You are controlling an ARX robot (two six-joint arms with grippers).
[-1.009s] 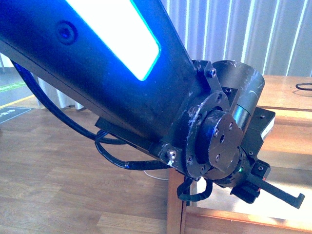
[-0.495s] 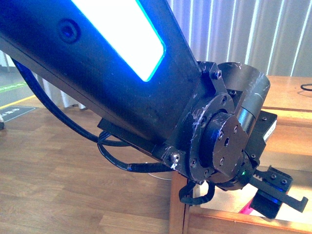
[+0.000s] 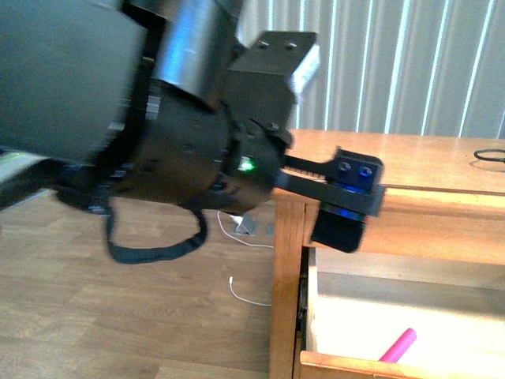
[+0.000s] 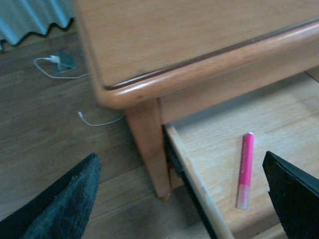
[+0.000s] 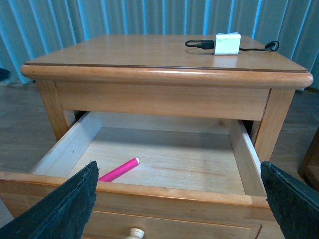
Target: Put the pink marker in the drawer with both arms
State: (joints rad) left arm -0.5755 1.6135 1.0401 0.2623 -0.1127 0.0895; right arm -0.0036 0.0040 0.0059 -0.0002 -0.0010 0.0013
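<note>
The pink marker point(image 5: 118, 170) is a bright hot-pink stick with one end fading to a paler, whitish pink. It's lying flat on the pale wood bottom of the drawer point(image 5: 175, 194), which is pulled well out of the dresser point(image 5: 164, 74). It lies at a bit of a slant, and from the right wrist view its near end is tucked behind the drawer's front rail.

The left fingers point(image 4: 62, 204) are spread really wide and there's nothing in them. In the left wrist view the marker point(image 4: 244, 170) shows in the gap between the two, much closer to one finger than the other, and clear of both. The drawer's side wall point(image 4: 192, 172) also runs through that gap.

The right fingers point(image 5: 60, 209) are just as wide apart and also empty. The whole drawer opening sits between them, with the marker toward one finger's side and not touching it.

In the front view the left arm point(image 3: 158, 134) is a big blurry dark mass up by the dresser top, with the marker point(image 3: 398, 345) below it and well apart.

Past the right fingers, a white charger block point(image 5: 227, 44) with a black cable point(image 5: 197, 44) sits on the dresser top. A white cable point(image 4: 55, 64) is lying on the floor point(image 4: 40, 129).
</note>
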